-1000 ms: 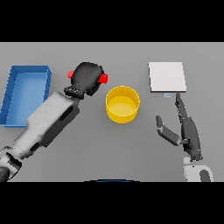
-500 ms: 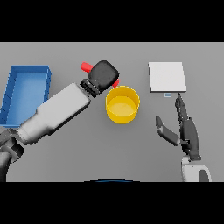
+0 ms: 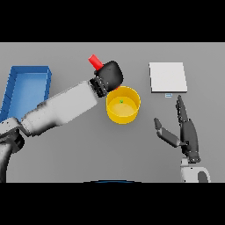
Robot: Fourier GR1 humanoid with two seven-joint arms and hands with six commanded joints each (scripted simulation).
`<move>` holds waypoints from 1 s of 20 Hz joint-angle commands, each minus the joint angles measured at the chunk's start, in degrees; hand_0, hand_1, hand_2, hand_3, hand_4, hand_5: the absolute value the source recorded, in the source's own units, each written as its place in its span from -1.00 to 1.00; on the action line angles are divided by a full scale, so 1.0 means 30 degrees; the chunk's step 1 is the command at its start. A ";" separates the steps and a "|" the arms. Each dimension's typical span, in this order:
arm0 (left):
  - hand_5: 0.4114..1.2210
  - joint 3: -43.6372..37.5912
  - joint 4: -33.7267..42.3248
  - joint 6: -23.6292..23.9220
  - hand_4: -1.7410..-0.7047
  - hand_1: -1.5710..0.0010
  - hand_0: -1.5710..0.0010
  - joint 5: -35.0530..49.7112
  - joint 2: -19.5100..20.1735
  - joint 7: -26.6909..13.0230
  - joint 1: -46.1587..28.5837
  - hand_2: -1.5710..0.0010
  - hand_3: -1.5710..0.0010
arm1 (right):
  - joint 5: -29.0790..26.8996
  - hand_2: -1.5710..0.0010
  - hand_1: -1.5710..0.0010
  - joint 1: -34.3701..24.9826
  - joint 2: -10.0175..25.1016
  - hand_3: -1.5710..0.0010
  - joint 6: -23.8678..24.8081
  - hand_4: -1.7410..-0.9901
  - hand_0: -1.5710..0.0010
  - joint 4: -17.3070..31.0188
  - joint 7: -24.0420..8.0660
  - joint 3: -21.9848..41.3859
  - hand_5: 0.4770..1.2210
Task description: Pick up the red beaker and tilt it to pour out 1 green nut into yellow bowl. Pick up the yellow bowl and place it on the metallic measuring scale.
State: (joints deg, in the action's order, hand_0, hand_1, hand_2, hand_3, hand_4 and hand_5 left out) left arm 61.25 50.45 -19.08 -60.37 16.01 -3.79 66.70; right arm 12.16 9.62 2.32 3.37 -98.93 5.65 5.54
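head view: left hand [image 3: 109, 75] grips the red beaker [image 3: 95, 60] tipped over the yellow bowl [image 3: 123, 104] to pour; green nut [image 3: 121, 101] inside; right hand [image 3: 186, 134] idle, fingers relaxed.

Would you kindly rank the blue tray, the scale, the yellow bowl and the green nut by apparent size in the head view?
1. Blue tray, largest.
2. Scale and yellow bowl look too alike to rank.
3. Green nut, a mere speck inside the bowl.

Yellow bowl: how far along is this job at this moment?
Done: a green nut lies in the yellow bowl. In hand: the left hand grips the tilted red beaker beside it. Left: the bowl must go onto the metallic scale; the right hand is open.
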 commanded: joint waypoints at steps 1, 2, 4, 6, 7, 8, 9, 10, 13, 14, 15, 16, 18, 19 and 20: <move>1.00 0.0264 -0.0486 0.0123 -1.00 -1.00 -1.00 -0.0204 -0.0237 0.0157 0.0379 -1.00 -0.98 | 0.0018 1.00 1.00 -0.0223 0.0099 1.00 0.0090 0.24 1.00 0.0045 -0.0150 -0.0139 -0.67; 1.00 0.0522 -0.0490 0.0062 -1.00 -1.00 -1.00 -0.0309 -0.0278 0.0273 0.0592 -1.00 -0.99 | 0.0063 1.00 1.00 -0.0110 0.0176 1.00 0.0025 0.24 1.00 0.0275 -0.0083 -0.0142 -0.69; 1.00 0.1204 -0.0824 -0.0373 -0.99 -1.00 -1.00 -0.0637 -0.0480 0.0418 0.1097 -1.00 -0.99 | 0.0295 1.00 1.00 -0.0004 0.0005 1.00 0.0157 0.28 1.00 0.0168 0.0001 0.0050 -0.71; 1.00 0.1950 -0.1294 -0.0932 -0.99 -1.00 -1.00 -0.0995 -0.0798 0.0604 0.1789 -1.00 -0.99 | 0.0752 1.00 1.00 -0.0217 0.0079 1.00 0.0519 0.34 1.00 0.0075 -0.0207 0.0053 -0.72; 1.00 0.2277 -0.1397 -0.0715 -0.99 -1.00 -1.00 -0.1138 -0.0667 0.0834 0.1933 -1.00 -1.00 | 0.0706 1.00 1.00 0.0023 0.0049 1.00 0.0380 0.37 1.00 -0.0003 -0.0002 0.0168 -0.72; 1.00 0.2678 -0.1455 -0.0789 -0.99 -1.00 -1.00 -0.1297 -0.0632 0.1123 0.2204 -1.00 -1.00 | 0.0742 1.00 1.00 0.0060 0.0030 1.00 0.0354 0.40 1.00 0.0280 -0.0048 0.0178 -0.71; 1.00 0.3020 -0.1621 -0.0714 -0.99 -1.00 -1.00 -0.1390 -0.0707 0.1339 0.2327 -1.00 -1.00 | 0.0610 1.00 1.00 -0.0196 0.0184 1.00 0.0329 0.40 1.00 0.0246 -0.0130 0.0000 -0.70; 1.00 0.3375 -0.1742 -0.0579 -0.99 -1.00 -1.00 -0.1550 -0.0735 0.1570 0.2559 -1.00 -1.00 | 0.0661 1.00 1.00 -0.0300 0.0211 1.00 0.0354 0.43 1.00 0.0295 -0.0089 0.0004 -0.69; 1.00 0.4270 -0.1965 -0.0186 -0.99 -1.00 -1.00 -0.1885 -0.0856 0.1844 0.2922 -1.00 -1.00 | 0.0829 1.00 1.00 -0.0125 0.0152 1.00 0.0430 0.42 1.00 0.0129 0.0155 0.0134 -0.69; 1.00 0.4412 -0.1940 -0.0194 -0.99 -1.00 -1.00 -0.1912 -0.0892 0.2061 0.3383 -1.00 -1.00 | 0.1099 1.00 1.00 -0.0164 0.0139 1.00 0.0552 0.41 1.00 0.0312 0.0020 0.0205 -0.69; 1.00 0.4414 -0.2078 -0.0321 -0.98 -1.00 -1.00 -0.1752 -0.0735 0.2449 0.3848 -1.00 -1.00 | 0.0968 1.00 1.00 -0.0158 0.0189 1.00 0.0626 0.42 1.00 0.0237 0.0152 0.0036 -0.69; 1.00 0.4381 -0.2320 -0.0295 -0.98 -1.00 -1.00 -0.1638 -0.0694 0.2589 0.4226 -1.00 -1.00 | 0.1078 1.00 1.00 -0.0288 0.0146 1.00 0.0679 0.42 1.00 0.0206 -0.0132 0.0101 -0.69; 1.00 0.3857 -0.2784 0.0267 -0.98 -1.00 -1.00 -0.1241 -0.0268 0.3067 0.5220 -1.00 -1.00 | 0.0914 1.00 1.00 -0.0255 0.0117 1.00 0.0634 0.42 1.00 0.0031 0.0223 0.0081 -0.69; 1.00 0.3549 -0.3258 0.0785 -0.97 -1.00 -1.00 -0.1030 0.0062 0.3160 0.5763 -1.00 -0.90 | 0.0927 1.00 1.00 -0.0200 0.0152 1.00 0.0693 0.43 1.00 0.0026 0.0289 0.0030 -0.69; 1.00 0.3195 -0.3455 0.0700 -0.87 -1.00 -1.00 -0.0785 0.0240 0.3034 0.6385 -0.78 -0.92 | 0.0997 1.00 1.00 -0.0212 0.0102 1.00 0.0681 0.44 1.00 -0.0010 0.0303 0.0134 -0.69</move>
State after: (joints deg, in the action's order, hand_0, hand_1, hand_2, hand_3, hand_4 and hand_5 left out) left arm 70.81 40.09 -16.99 -62.66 16.77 5.17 85.96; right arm 15.15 8.98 2.61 5.41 -98.96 6.61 5.95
